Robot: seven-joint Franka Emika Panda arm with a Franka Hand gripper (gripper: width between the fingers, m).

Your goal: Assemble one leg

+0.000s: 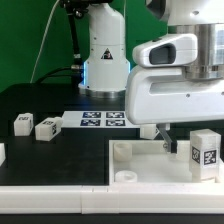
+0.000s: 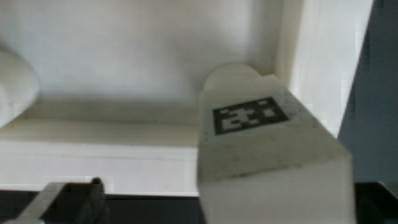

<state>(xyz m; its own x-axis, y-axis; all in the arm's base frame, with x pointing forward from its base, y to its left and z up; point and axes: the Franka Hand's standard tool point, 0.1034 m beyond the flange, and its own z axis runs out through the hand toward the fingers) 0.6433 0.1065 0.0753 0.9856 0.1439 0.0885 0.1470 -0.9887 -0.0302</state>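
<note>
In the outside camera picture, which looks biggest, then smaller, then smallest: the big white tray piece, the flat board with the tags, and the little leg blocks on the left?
1. The tray piece, biggest, though it is also nearest the camera.
2. The marker board.
3. The two loose legs, smallest; they look alike, so neither ranks first.

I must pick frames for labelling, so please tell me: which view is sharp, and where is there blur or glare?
Exterior view: fairly sharp; the tags on the marker board read clearly, though the white tabletop piece is bright, nearly washed out. Wrist view: soft and blurred; the leg fills the foreground, its tag smeared, and the white surface behind it shows only soft shadow.
</note>
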